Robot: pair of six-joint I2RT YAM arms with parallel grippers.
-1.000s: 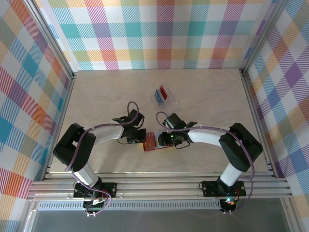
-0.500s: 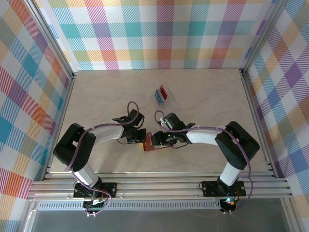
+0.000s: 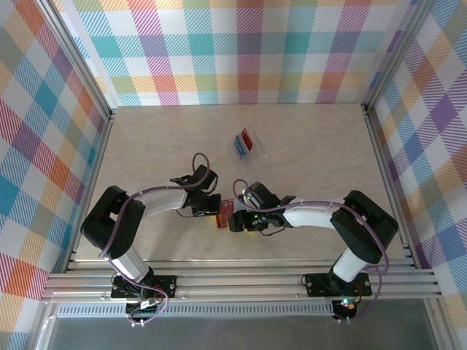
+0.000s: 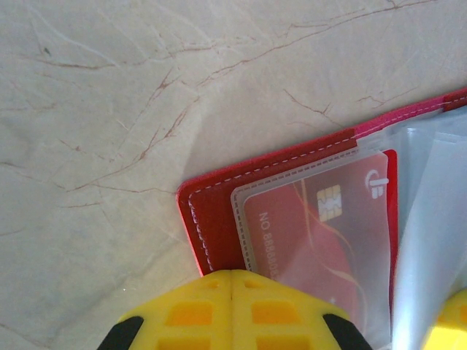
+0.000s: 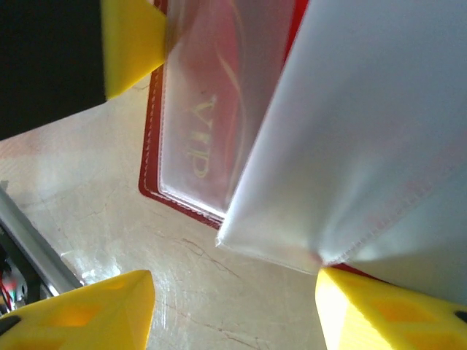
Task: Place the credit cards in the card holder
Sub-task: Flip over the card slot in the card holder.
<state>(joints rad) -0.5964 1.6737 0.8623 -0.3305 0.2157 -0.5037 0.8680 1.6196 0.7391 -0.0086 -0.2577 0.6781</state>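
Left pincer point(image 4: 232, 284), closed, rests on the stitched red card holder point(image 4: 211, 219).

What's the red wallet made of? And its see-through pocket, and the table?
The red folding wallet looks like leather or fake leather: smooth, with pale stitching along its edge. Its clear pocket seems to be thin soft plastic: milky, shiny, bending. The beige tabletop looks like marble, maybe only printed: thin reddish veins.

Top view, centre: my right gripper point(image 3: 236, 220) covers most of the card holder point(image 3: 224, 210). Left wrist, lower edge: my left fingers point(image 4: 233, 310) hide part of the red card point(image 4: 321, 240). Right wrist, upper right: pale sleeve point(image 5: 379, 124) blurred.
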